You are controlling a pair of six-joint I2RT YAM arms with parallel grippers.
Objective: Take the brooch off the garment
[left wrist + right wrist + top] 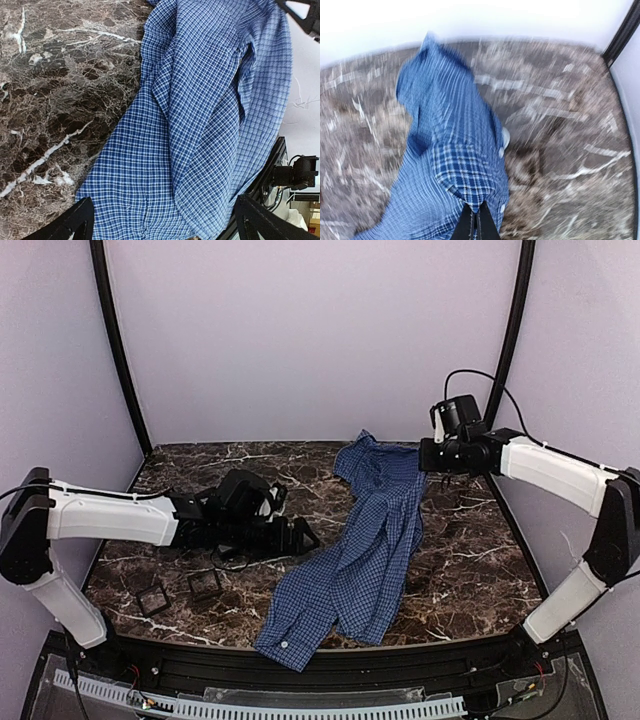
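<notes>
Brooch not in sight: my right claw (476,214) is clenched on the shirt (350,560), holding 1 edge up. Next I must expose it; left claw (165,226) gapes, idle.

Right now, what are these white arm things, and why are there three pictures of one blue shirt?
They are two robot arms bolted to a marble table. Each ends in a pincer with two fingers. One picture looks down from above; the other two come from small cameras on the wrists. A blue checked shirt lies on the table, and two small black squares sit near the left arm. The right pincer is shut on the shirt's far end, holding it up. The left pincer is open, holding nothing, pointing at the shirt. The job is taking off a brooch, but no brooch shows here.
</notes>
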